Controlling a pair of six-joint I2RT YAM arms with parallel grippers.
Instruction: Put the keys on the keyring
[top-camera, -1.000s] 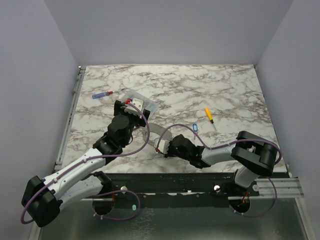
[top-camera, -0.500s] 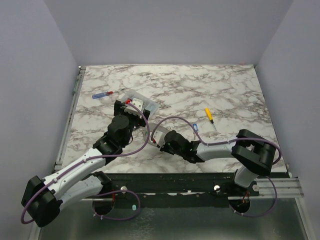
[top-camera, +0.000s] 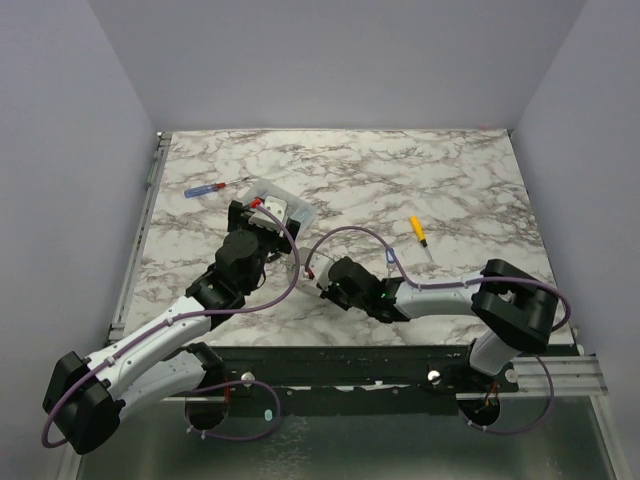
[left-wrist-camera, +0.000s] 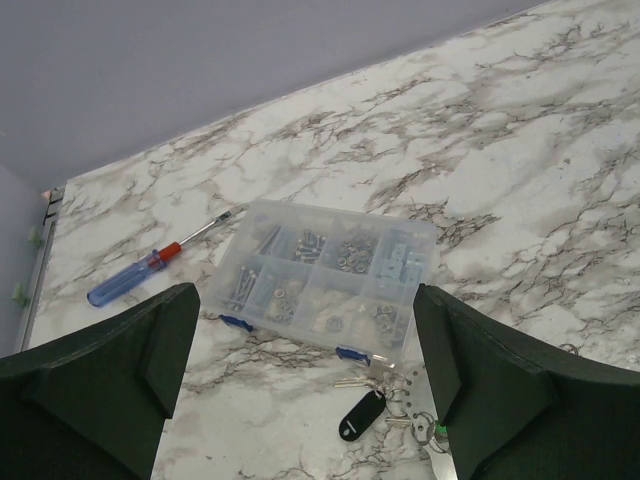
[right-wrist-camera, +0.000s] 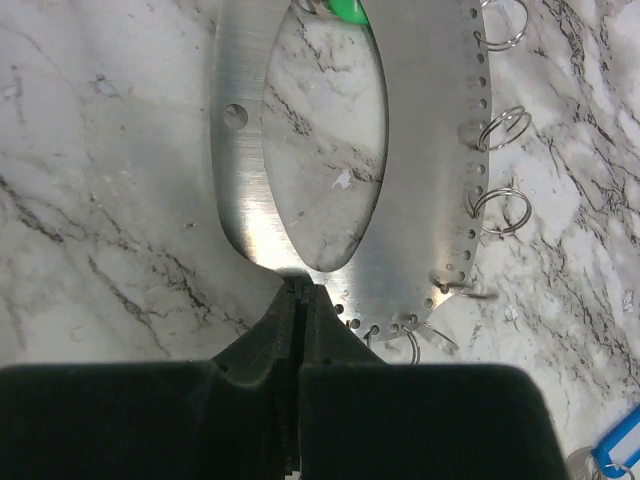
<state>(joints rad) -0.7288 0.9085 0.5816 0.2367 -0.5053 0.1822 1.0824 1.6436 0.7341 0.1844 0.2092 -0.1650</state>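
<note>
My right gripper is shut on the near end of the keyring. The keyring is a flat silver loop with a row of holes and several small split rings along one edge, lying on the marble. A green key tag shows at its far end. A blue-tagged key lies to the right of that gripper and also shows in the right wrist view. A yellow-handled screwdriver lies further right. My left gripper is open and empty above small keys with a black tag.
A clear compartment box of screws and nuts stands just beyond the left gripper and also shows in the top view. A red-and-blue screwdriver lies to its left. The right arm's purple cable arches over the table.
My right gripper has turned a little in place, still holding the keyring, and its cable arches higher. The left arm has not moved.
</note>
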